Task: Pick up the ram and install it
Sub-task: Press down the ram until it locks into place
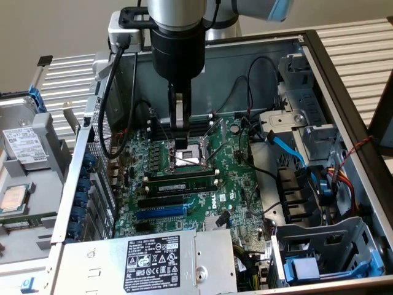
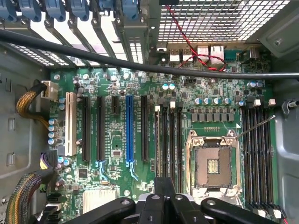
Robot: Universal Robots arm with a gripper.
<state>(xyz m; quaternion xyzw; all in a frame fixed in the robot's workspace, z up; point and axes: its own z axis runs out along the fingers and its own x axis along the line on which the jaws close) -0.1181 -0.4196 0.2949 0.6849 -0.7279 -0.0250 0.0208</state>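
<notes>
Soft, even daylight fills the exterior view — the pale wall [image 1: 55,27] behind reads flat and bright, while the inside of the computer case [image 1: 344,92] sits dimmer, its deepest shade under the arm. The power supply label [image 1: 153,261] stays legible with no glare. In the wrist view the motherboard [image 2: 117,140] is evenly lit and fairly sharp — the black cable [image 2: 140,65] crossing close to the lens is soft, and light shining through the vent grille [image 2: 219,21] washes out to white.

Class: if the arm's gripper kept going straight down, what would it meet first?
Probably the RAM slots beside the square metal-framed CPU socket on the green motherboard; the gripper hangs right above them, though depth is hard to judge.
</notes>
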